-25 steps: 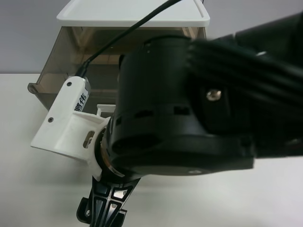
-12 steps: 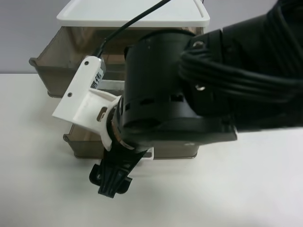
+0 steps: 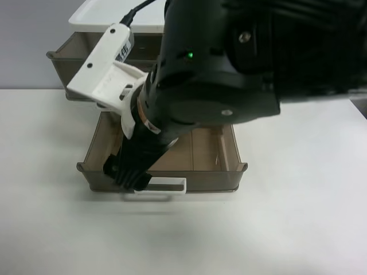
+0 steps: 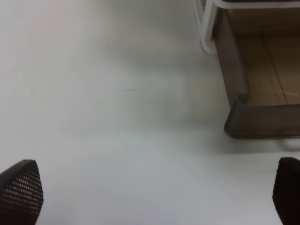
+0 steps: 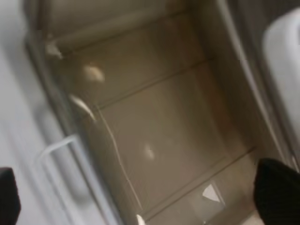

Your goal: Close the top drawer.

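The top drawer (image 3: 67, 64), smoky brown-grey, sits under the cabinet's white lid (image 3: 109, 17) and sticks out a little. Its handle is hidden behind the arm. My right gripper (image 3: 126, 172) hangs over the front left of a second smoky drawer (image 3: 200, 152), which is pulled far out on the table. In the right wrist view my gripper (image 5: 140, 192) is open and empty above that drawer's floor (image 5: 154, 126). My left gripper (image 4: 154, 190) is open and empty over bare table, apart from a drawer corner (image 4: 239, 112).
The pulled-out drawer has a short white handle (image 3: 163, 186) at its front edge, right beside my right gripper. The white table (image 3: 298, 229) spreads around it. A white loop (image 4: 206, 28) shows beside the drawer wall in the left wrist view.
The right arm has swung toward the cabinet and its gripper now hangs over the lower drawer. The top drawer has slid back toward the cabinet. The lower drawer has come into view.
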